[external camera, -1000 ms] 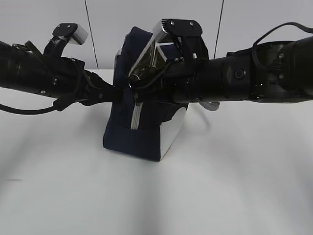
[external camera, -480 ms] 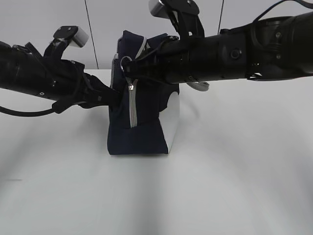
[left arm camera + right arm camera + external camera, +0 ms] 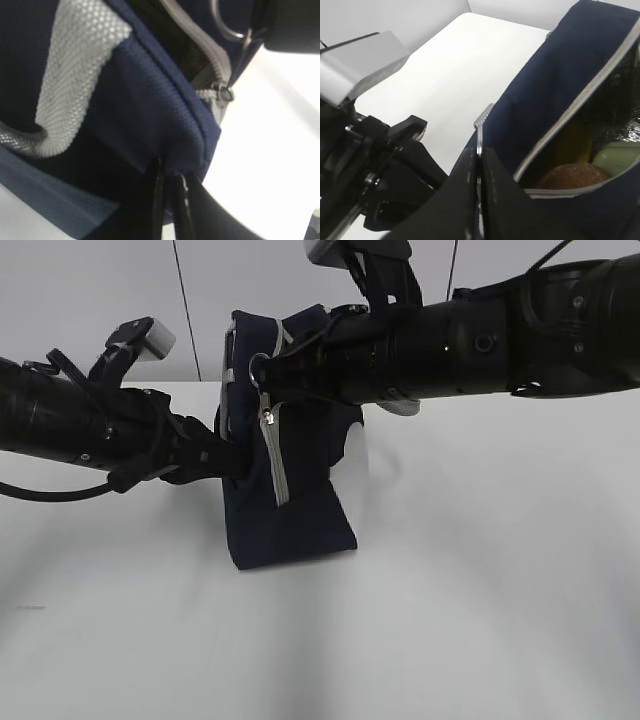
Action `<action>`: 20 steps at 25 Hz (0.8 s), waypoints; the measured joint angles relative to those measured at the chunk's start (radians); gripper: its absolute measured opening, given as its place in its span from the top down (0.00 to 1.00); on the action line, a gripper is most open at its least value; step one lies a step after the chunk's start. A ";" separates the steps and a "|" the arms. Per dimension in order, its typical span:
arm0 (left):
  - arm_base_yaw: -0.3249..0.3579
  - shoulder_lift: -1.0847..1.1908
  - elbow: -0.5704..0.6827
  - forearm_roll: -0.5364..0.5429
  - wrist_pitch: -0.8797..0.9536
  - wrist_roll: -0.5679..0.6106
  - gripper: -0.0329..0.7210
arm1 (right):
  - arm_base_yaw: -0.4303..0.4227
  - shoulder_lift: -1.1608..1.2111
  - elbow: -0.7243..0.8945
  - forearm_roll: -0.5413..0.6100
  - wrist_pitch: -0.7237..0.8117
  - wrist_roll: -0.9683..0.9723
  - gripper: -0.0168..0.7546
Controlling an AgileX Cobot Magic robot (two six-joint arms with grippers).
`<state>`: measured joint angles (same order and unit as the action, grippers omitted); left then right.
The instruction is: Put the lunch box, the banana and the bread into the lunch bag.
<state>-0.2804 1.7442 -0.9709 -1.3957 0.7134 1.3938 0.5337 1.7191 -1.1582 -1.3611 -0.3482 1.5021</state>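
The left claw (image 3: 169,200) is closed tight, its two dark fingers pinching a fold of navy fabric at the side of the lunch bag (image 3: 285,510). The right claw (image 3: 479,195) is also pressed shut, gripping the metal ring pull (image 3: 260,368) of the grey zipper (image 3: 275,455) at the bag's upper edge. Just past the right claw's tips the bag gapes open, and inside against the silver lining lie the bread (image 3: 572,177), the yellow banana (image 3: 572,142) behind it, and a pale green edge of the lunch box (image 3: 620,155) to the far side.

Compared with half a second ago, the bag leans more toward the left claw, its base has slid slightly the other way, and the zipper tape hangs at a steeper slant; the right claw sits slightly higher with the ring.

The bag stands on a plain white tabletop (image 3: 480,620). Behind it is a light grey wall (image 3: 90,290) with thin dark vertical seams.
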 joint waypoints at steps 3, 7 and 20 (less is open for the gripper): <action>0.000 -0.013 0.002 -0.023 0.000 0.000 0.97 | 0.000 0.000 -0.018 -0.004 0.010 0.000 0.97; 0.000 -0.062 0.007 -0.037 -0.016 0.000 0.97 | 0.000 0.000 -0.034 -0.004 0.012 0.005 0.97; 0.000 -0.141 0.019 -0.015 -0.048 0.003 0.96 | 0.000 -0.004 -0.073 -0.030 -0.010 0.032 0.97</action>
<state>-0.2804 1.6031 -0.9523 -1.4104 0.6656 1.3970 0.5337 1.7146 -1.2309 -1.3909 -0.3578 1.5339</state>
